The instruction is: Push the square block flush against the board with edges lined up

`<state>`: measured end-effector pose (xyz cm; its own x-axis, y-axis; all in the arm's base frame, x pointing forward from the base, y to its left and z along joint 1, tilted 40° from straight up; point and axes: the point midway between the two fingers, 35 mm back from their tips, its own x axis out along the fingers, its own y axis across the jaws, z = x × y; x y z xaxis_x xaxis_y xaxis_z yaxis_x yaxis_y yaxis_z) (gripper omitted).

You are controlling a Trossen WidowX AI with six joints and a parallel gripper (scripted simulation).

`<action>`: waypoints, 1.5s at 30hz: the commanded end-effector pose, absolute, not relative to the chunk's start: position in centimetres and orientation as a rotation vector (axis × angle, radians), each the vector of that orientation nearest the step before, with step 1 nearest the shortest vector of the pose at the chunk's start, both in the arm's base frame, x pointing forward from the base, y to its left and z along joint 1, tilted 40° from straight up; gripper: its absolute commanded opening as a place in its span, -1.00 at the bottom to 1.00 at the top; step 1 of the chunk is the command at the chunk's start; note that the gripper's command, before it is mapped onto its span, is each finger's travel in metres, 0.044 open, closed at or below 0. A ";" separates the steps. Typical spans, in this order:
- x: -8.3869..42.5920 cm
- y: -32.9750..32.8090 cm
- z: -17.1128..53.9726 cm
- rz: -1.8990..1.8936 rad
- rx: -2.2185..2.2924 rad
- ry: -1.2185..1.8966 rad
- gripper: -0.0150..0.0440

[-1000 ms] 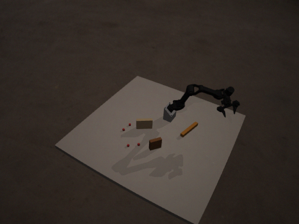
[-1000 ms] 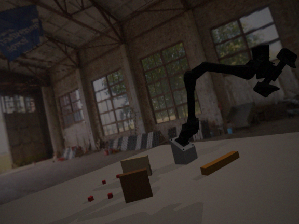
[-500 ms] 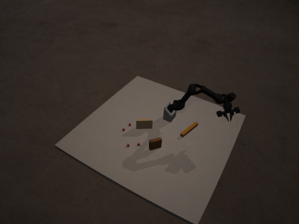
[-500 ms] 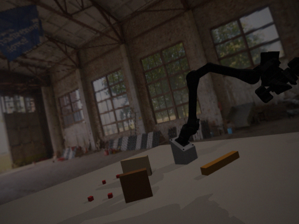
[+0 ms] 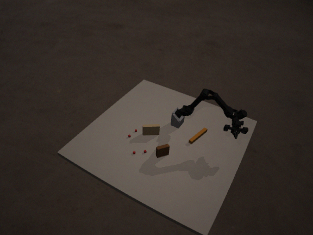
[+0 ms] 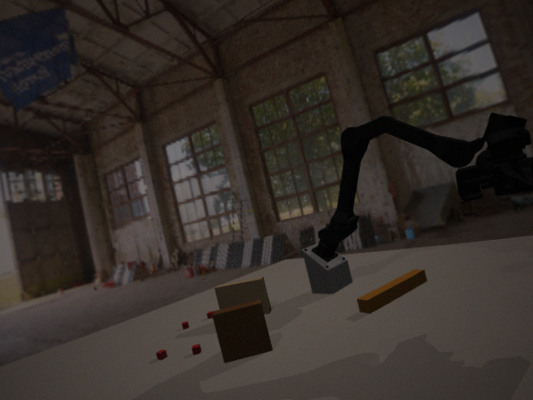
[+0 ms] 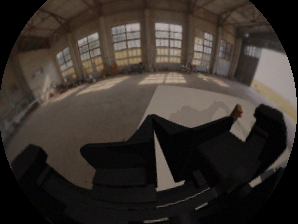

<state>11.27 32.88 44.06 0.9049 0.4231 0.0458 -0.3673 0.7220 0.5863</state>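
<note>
The square block (image 5: 162, 151) (image 6: 242, 332) is dark brown and stands upright on the table. The board (image 5: 151, 130) (image 6: 241, 294) is pale tan, longer than the block, and stands on its long edge. In the top view the board is behind the block and a little left, with a clear gap between them. In the exterior view the block partly hides the board. My gripper (image 5: 236, 137) (image 7: 151, 117) is shut and empty, its fingertips together. It hangs high above the table's right side, far from both parts; its tips are unclear in the exterior view.
An orange bar (image 5: 198, 135) (image 6: 391, 292) lies between the block and the gripper side of the table (image 5: 174, 190). Several small red cubes, one of them a red cube (image 5: 145, 151) (image 6: 196, 349), lie left of the block and board. The grey arm base (image 5: 177, 121) (image 6: 329, 276) stands behind.
</note>
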 end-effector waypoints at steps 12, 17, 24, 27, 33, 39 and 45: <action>20.8 34.1 38.0 0.319 0.133 0.091 -0.49; 24.6 33.3 35.5 0.273 -0.031 0.128 -0.49; 29.9 31.0 31.6 0.216 -0.250 0.209 -0.49; 32.1 29.7 29.8 0.196 -0.342 0.255 -0.49; 36.0 26.1 26.7 0.159 -0.477 0.352 -0.49; 38.7 22.5 24.9 0.124 -0.523 0.431 -0.49; 40.9 18.8 21.3 0.125 -0.641 0.560 -0.49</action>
<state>40.02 20.53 23.49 0.8795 -0.0272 -0.4750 -0.2439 0.8314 -0.4993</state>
